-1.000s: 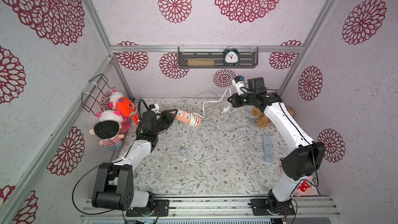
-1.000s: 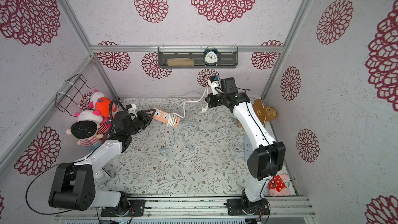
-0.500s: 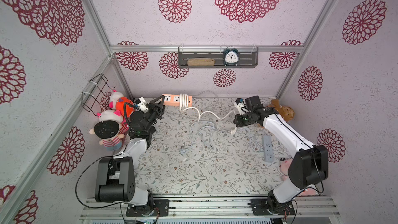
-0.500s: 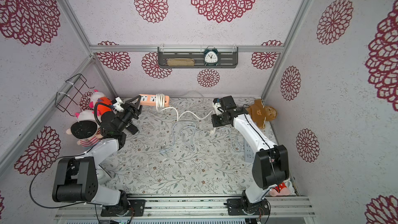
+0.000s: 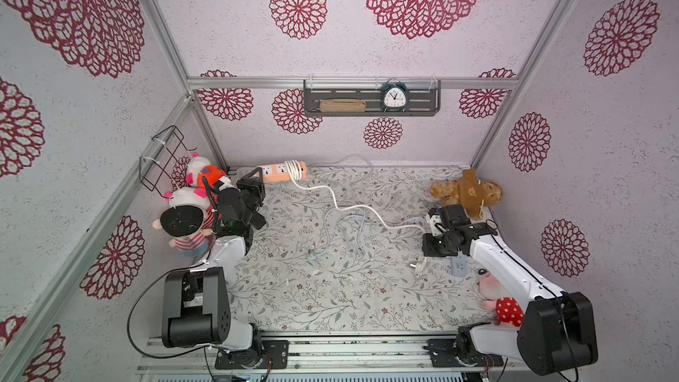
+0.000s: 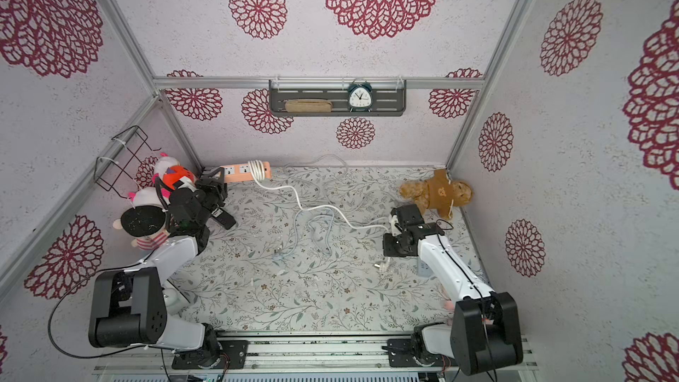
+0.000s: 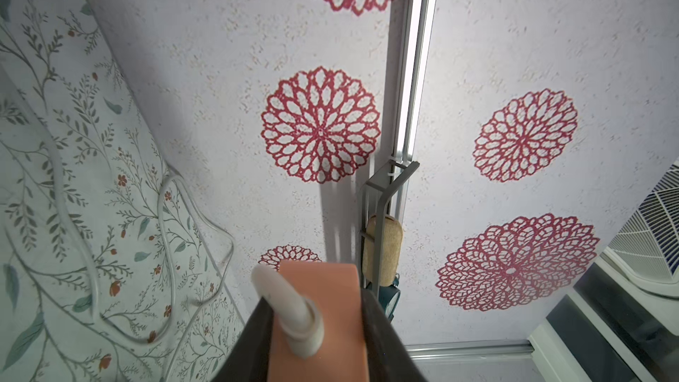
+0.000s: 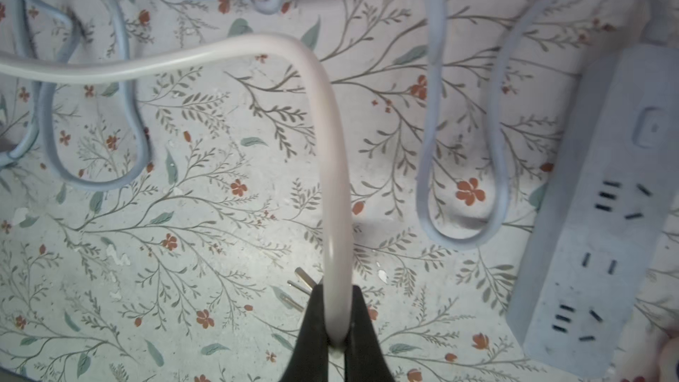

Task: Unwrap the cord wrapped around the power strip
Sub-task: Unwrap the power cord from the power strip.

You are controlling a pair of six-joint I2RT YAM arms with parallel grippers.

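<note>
The orange power strip point(image 5: 280, 172) hangs up at the back left, near the back wall, with my left gripper point(image 5: 255, 179) shut on its left end. In the left wrist view the power strip point(image 7: 330, 310) fills the gap between the dark fingers point(image 7: 378, 328). A few turns of white cord point(image 5: 295, 173) still circle its right end. From there the cord sags across the table to my right gripper point(image 5: 429, 242), low at the right. The right gripper point(image 8: 336, 325) is shut on the cord point(image 8: 332, 148). The cord's plug point(image 5: 415, 266) dangles just beyond it.
A pale blue power strip point(image 8: 595, 214) lies by the right gripper, and its grey cord point(image 5: 345, 229) loops over mid-table. A teddy bear point(image 5: 466, 191) lies back right. Plush toys point(image 5: 187, 214) and a wire basket point(image 5: 161, 158) stand left. A shelf with a clock point(image 5: 395, 95) hangs on the back wall.
My left gripper carried the power strip from mid-table to the back left. My right gripper came down from the back to the right front, drawing the white cord out longer.
</note>
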